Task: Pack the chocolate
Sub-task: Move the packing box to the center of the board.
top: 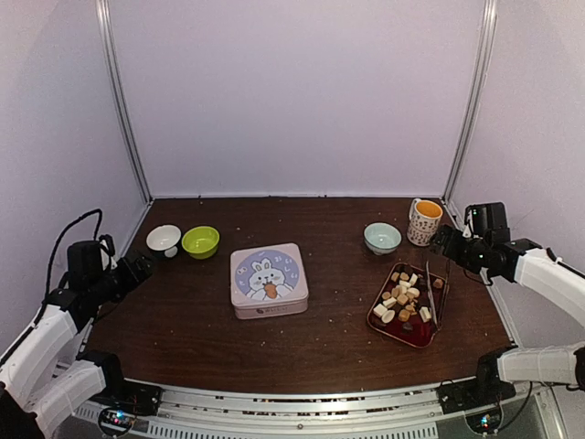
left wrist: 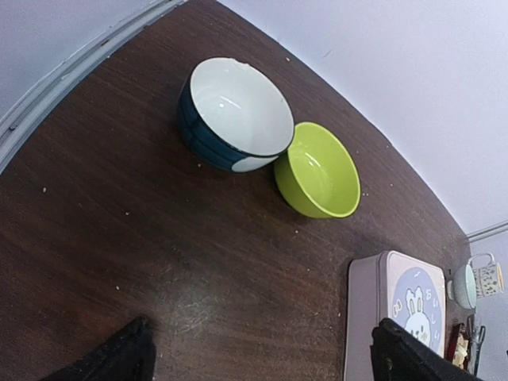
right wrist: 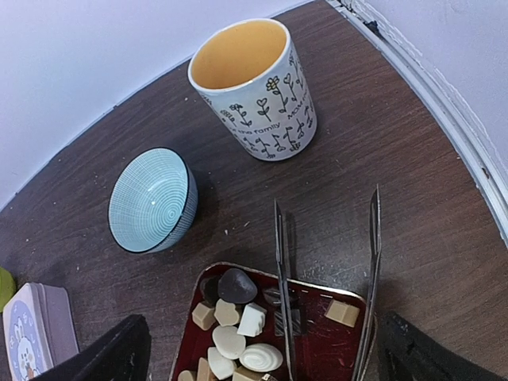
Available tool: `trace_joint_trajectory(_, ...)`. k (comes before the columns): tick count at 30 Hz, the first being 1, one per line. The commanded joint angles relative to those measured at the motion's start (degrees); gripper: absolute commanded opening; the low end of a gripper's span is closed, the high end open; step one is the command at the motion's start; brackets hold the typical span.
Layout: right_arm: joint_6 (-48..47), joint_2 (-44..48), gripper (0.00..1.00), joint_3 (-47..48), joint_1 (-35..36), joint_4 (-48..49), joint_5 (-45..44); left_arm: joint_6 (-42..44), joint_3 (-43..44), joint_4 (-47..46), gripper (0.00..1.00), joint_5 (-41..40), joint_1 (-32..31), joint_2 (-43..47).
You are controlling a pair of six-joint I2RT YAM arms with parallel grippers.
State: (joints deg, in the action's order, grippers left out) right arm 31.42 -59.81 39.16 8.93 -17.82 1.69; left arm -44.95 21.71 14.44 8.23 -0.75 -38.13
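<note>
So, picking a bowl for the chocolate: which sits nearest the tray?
The pale blue bowl beside the red tray; white bowl and green bowl sit far left.

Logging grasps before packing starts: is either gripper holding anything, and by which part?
Nothing is held: the left gripper and the right gripper are both open and empty.

L: white bowl [top: 164, 239] + green bowl [top: 200, 241] side by side, close off far-L corner | ctr: tin [top: 269, 280] alone, open wood all round | R: tongs [right wrist: 280, 262] lie over tray [top: 416, 335] R side, next to chocolate [top: 402, 294] | back-R: blue bowl [top: 382, 238] & mug [top: 424, 221] apart, gap btwn | front strip free
</note>
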Motion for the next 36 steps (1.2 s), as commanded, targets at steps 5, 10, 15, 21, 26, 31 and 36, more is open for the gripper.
trace_joint_trajectory(5,-0.65,-1.71,1.0,1.19,0.12,-0.86,0.05,2.46,-1.09,-7.05,0.98,8.01,-0.11,-2.67)
trace_joint_trajectory(10,-1.49,-2.93,1.0,1.4,0.97,1.87,8.83,3.66,-1.71,-14.97,0.98,19.03,-0.69,-7.55)
trace_joint_trajectory(15,-1.79,-4.49,1.0,3.84,5.91,2.9,11.3,5.61,0.72,-14.15,0.98,17.24,-5.08,-11.21)
trace_joint_trajectory(21,0.07,-8.48,1.0,6.6,15.66,6.81,11.73,5.03,0.45,-17.51,0.97,16.94,-8.89,-14.13)
trace_joint_trajectory(26,2.8,-15.99,1.0,10.39,23.1,10.73,11.75,4.13,-0.16,-22.18,0.96,16.91,-12.41,-16.93)
trace_joint_trajectory(31,5.4,-23.59,1.0,14.91,29.05,14.45,11.92,4.09,0.44,-26.29,0.95,17.84,-15.97,-21.19)
trace_joint_trajectory(36,6.97,-30.42,1.0,18.72,32.26,14.2,11.82,4.78,1.04,-29.33,0.96,17.9,-18.18,-25.19)
